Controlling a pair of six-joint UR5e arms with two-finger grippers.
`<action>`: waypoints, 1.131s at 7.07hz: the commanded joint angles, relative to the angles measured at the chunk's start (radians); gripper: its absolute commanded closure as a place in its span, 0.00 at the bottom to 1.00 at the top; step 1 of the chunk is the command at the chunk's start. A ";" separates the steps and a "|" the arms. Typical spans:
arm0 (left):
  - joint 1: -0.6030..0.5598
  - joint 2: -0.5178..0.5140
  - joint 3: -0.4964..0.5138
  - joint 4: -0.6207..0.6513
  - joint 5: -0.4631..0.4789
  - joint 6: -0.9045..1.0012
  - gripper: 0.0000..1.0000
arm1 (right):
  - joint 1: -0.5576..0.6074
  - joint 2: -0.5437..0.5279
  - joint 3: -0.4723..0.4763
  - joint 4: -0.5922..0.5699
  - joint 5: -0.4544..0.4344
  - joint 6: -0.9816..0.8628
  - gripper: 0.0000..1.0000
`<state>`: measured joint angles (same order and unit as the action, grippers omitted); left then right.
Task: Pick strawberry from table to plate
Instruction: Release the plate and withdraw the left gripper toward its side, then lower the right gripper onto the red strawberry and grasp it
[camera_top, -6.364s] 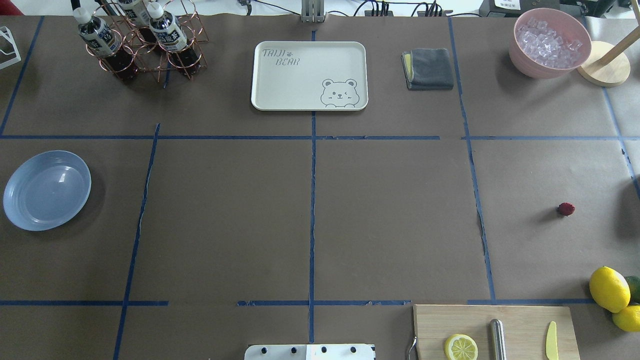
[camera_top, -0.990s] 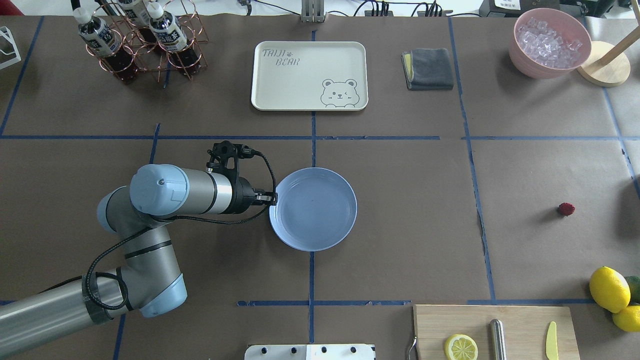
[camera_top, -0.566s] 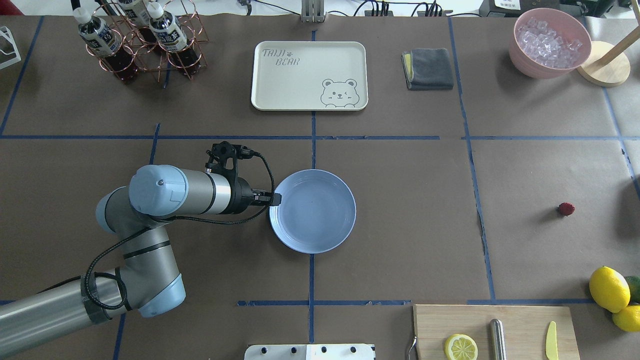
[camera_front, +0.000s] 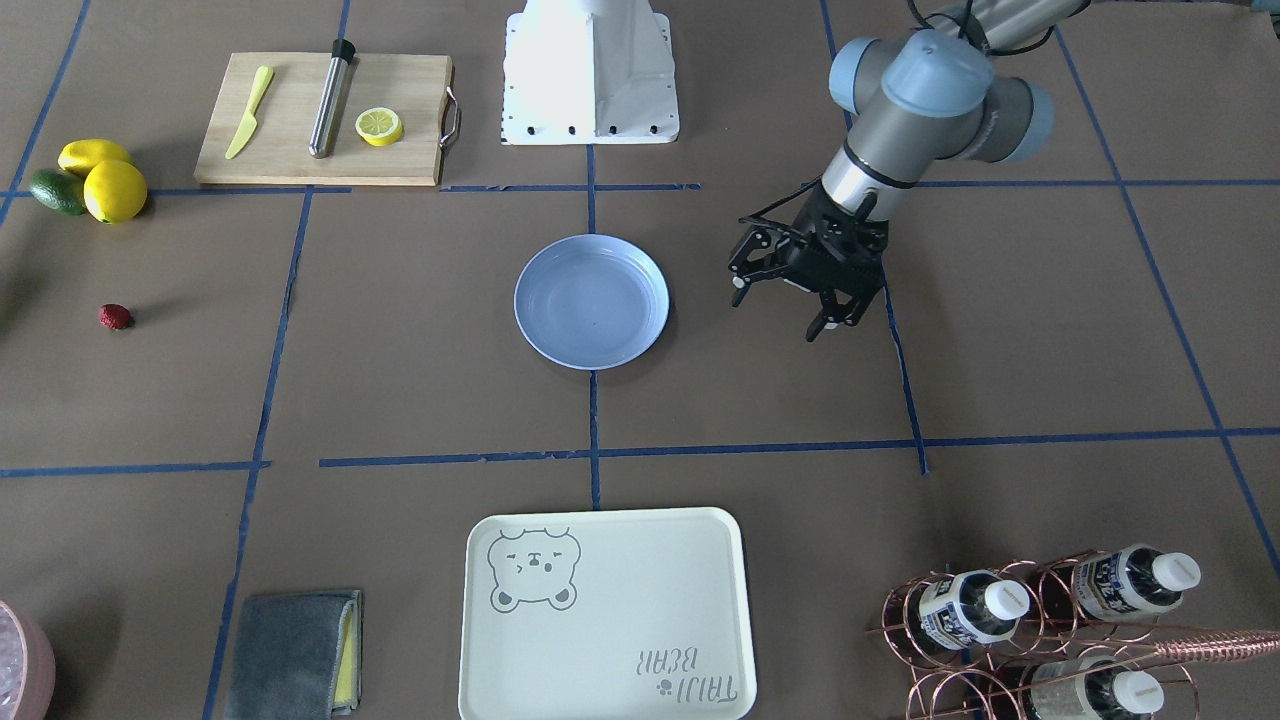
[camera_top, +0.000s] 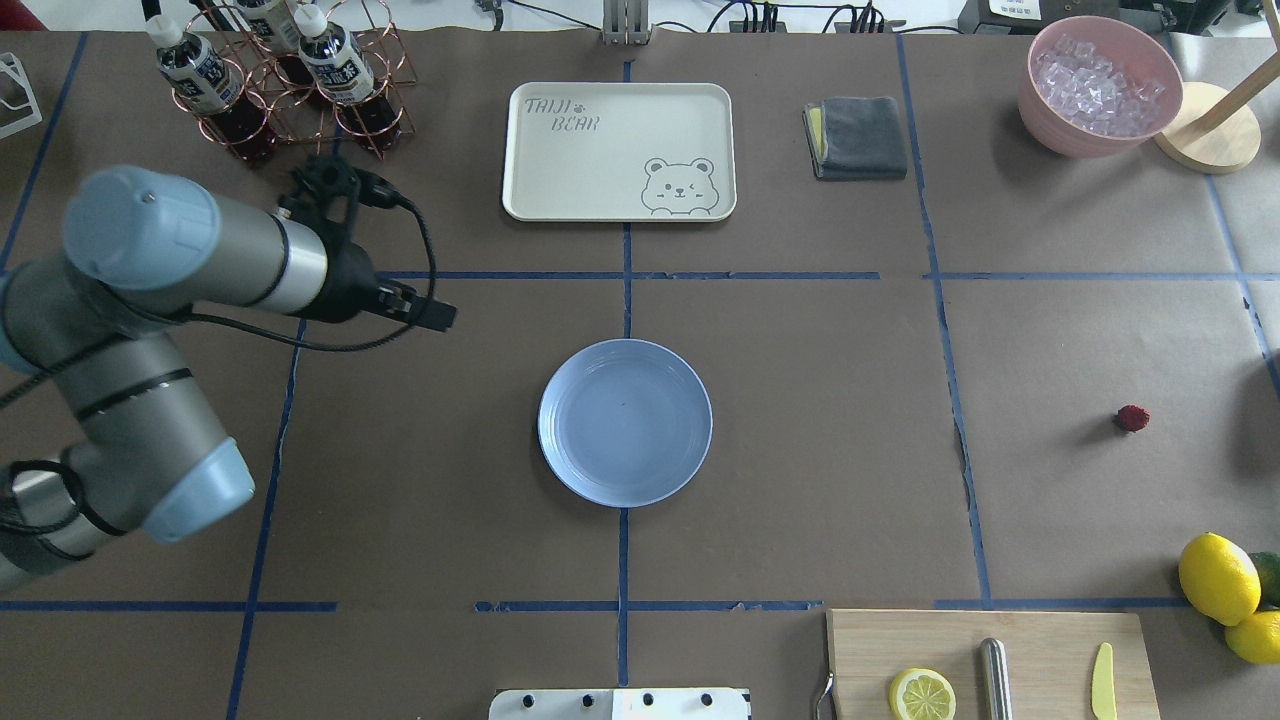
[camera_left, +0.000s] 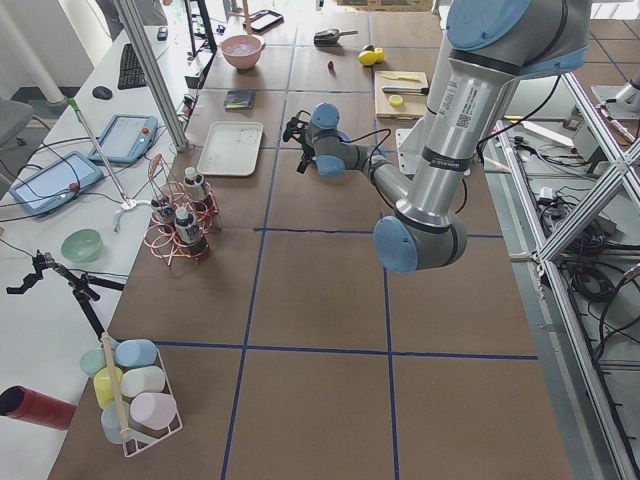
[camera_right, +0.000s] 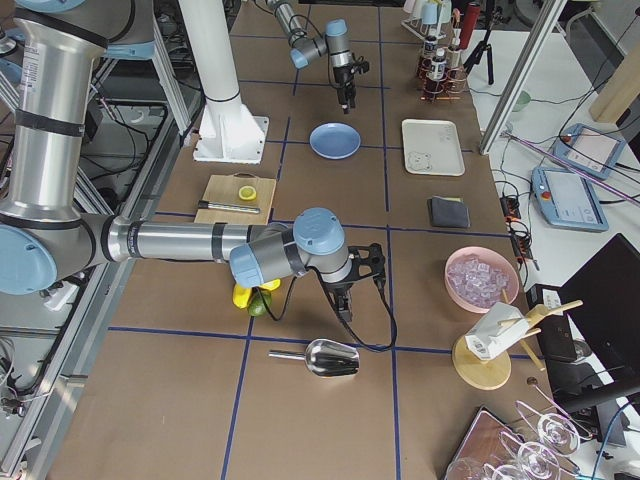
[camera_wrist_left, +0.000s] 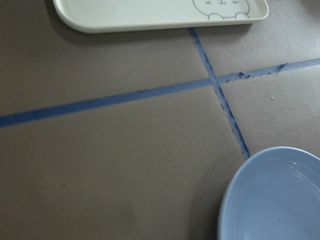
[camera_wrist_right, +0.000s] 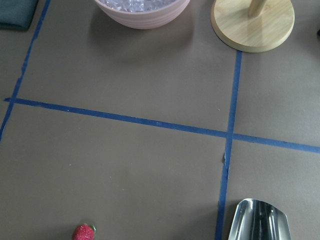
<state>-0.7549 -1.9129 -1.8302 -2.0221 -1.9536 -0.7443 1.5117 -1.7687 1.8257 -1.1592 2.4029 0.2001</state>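
The small dark-red strawberry (camera_top: 1132, 418) lies alone on the brown table (camera_top: 800, 450) at the right, also seen from the front (camera_front: 115, 317) and at the bottom of the right wrist view (camera_wrist_right: 83, 232). The light blue plate (camera_top: 625, 422) rests empty at the table's centre (camera_front: 591, 300). My left gripper (camera_front: 777, 312) hovers open and empty, off the plate's left side (camera_top: 440, 315). My right gripper (camera_right: 345, 300) shows only in the right side view, near the table's right end; it is open.
A cream bear tray (camera_top: 619, 150) and a grey cloth (camera_top: 857, 137) lie at the back. A bottle rack (camera_top: 290, 80) stands back left, a pink ice bowl (camera_top: 1098, 85) back right. Lemons (camera_top: 1218, 578), a cutting board (camera_top: 990, 665) and a metal scoop (camera_right: 325, 357) sit near front right.
The plate went from the far left to the table's centre. My left gripper has since let go of its rim and drawn back up and to the left. The strawberry has not moved.
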 joint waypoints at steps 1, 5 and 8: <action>-0.346 0.136 -0.048 0.205 -0.239 0.347 0.00 | -0.050 0.028 0.052 0.012 0.062 0.051 0.00; -0.748 0.229 0.162 0.529 -0.287 0.895 0.00 | -0.239 0.028 0.165 0.010 -0.002 0.265 0.00; -0.816 0.322 0.175 0.522 -0.386 0.893 0.00 | -0.511 0.006 0.196 0.076 -0.231 0.490 0.00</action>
<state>-1.5605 -1.6115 -1.6622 -1.4973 -2.3187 0.1439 1.0799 -1.7463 2.0319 -1.1284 2.2162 0.6303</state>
